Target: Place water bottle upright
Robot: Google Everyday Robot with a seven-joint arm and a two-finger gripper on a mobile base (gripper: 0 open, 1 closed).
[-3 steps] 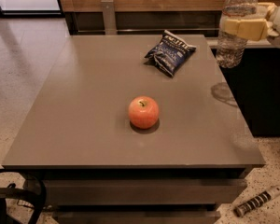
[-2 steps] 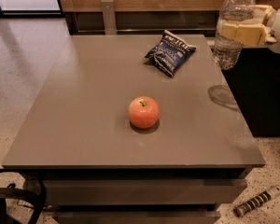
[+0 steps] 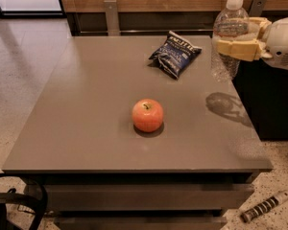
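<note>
**Bottle held upright over the desk's far right edge**

The hand (image 3: 229,41) reaches in from the right and is closed around the water bottle (image 3: 229,19), one pale finger (image 3: 240,49) crossing the front of its ribbed body just below the shoulder. The bottle stands vertical in that grip, white cap on top, at the far right side of the desk (image 3: 86,104), close to the edge. Its shadow (image 3: 224,105) falls on the desk surface well apart from its base, so I judge that the bottle hangs in the air rather than resting on the desk. A grip high on the body makes sense here: it leaves the base free to meet the surface flat, and it keeps the bottle from tipping as it goes down.

The set-down looks not yet done. What remains, by my reading, is to lower the bottle straight onto a bare patch of desk and let go.

By count: one water bottle, one apple (image 3: 147,115) near the middle of the desk, one dark chip bag (image 3: 174,53) lying flat toward the back, just left of the bottle, and one hand. The apple and the bag lie apart from each other, and neither touches the bottle
</note>
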